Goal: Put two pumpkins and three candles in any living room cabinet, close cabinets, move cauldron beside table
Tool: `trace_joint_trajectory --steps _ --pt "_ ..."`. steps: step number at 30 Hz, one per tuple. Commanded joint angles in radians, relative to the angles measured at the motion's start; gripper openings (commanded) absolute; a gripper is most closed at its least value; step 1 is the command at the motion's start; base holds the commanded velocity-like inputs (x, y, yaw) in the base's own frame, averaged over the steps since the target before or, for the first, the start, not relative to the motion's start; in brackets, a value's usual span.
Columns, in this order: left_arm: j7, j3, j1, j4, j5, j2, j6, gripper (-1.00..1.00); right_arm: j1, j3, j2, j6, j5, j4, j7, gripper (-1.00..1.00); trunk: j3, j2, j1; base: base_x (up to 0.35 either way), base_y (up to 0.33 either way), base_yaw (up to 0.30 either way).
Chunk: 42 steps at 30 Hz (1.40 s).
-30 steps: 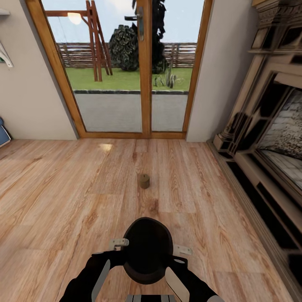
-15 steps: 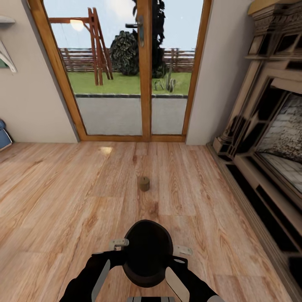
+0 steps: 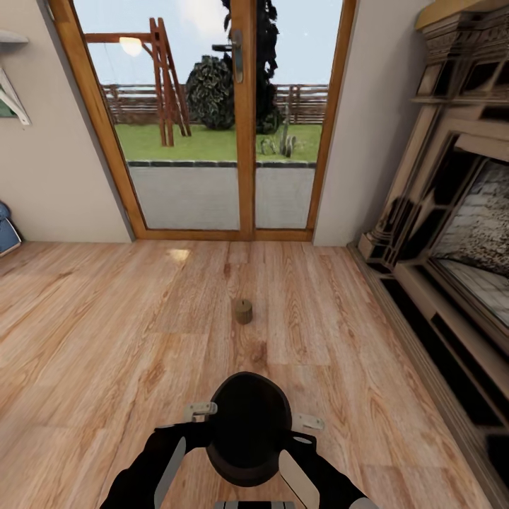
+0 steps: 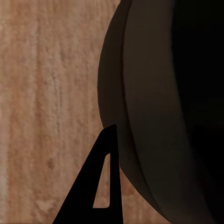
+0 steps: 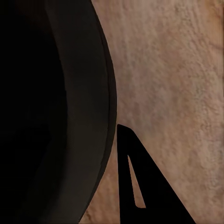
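Low in the head view, the dark round cauldron (image 3: 247, 424) hangs just above the wood floor between my two arms. My left gripper (image 3: 201, 410) is shut on its left rim and my right gripper (image 3: 307, 422) on its right rim. In the left wrist view one dark finger (image 4: 109, 177) lies outside the cauldron's wall (image 4: 154, 93). The right wrist view has a finger (image 5: 135, 177) against the wall (image 5: 70, 93) in the same way. One short beige-brown candle (image 3: 242, 311) stands on the floor ahead of the cauldron. The pumpkins, the cabinet and the table are out of view.
Glazed wooden doors (image 3: 244, 120) to a garden stand straight ahead. A large carved fireplace (image 3: 452, 233) runs along the right side with its hearth edge on the floor. A blue object (image 3: 6, 230) leans at the far left wall. Wood floor (image 3: 106, 318) stretches to the left.
The whole picture has shifted slightly downward, so the camera has moved. The cauldron stays held between both grippers and the candle stands where it did.
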Motion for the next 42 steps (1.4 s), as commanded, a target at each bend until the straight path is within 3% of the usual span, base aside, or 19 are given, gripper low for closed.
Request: trace_joint_trajectory --steps 1,11,14,42 --pt "0.004 0.000 0.000 -0.002 -0.002 0.000 0.005 -1.00 -0.001 0.004 -0.001 0.007 -0.001 -0.001 -0.010 -1.00 -0.001 0.000 0.000 0.000 0.000 0.000" --pt "0.004 0.000 0.000 -0.002 -0.002 0.001 0.005 -1.00 -0.001 0.004 -0.001 0.007 -0.001 -0.001 -0.010 -1.00 -0.001 0.000 0.000 0.000 0.000 0.000" --pt "0.004 0.000 0.000 -0.002 -0.002 0.002 0.005 -1.00 -0.001 0.004 -0.001 0.008 -0.001 -0.001 -0.010 -1.00 0.011 0.000 -0.002 0.000 0.000 0.000" --pt "0.004 0.000 0.000 -0.002 -0.002 0.001 0.005 -1.00 -0.001 0.004 0.000 0.008 -0.002 -0.001 -0.010 -1.00 0.011 0.000 -0.002 0.000 0.000 0.000"
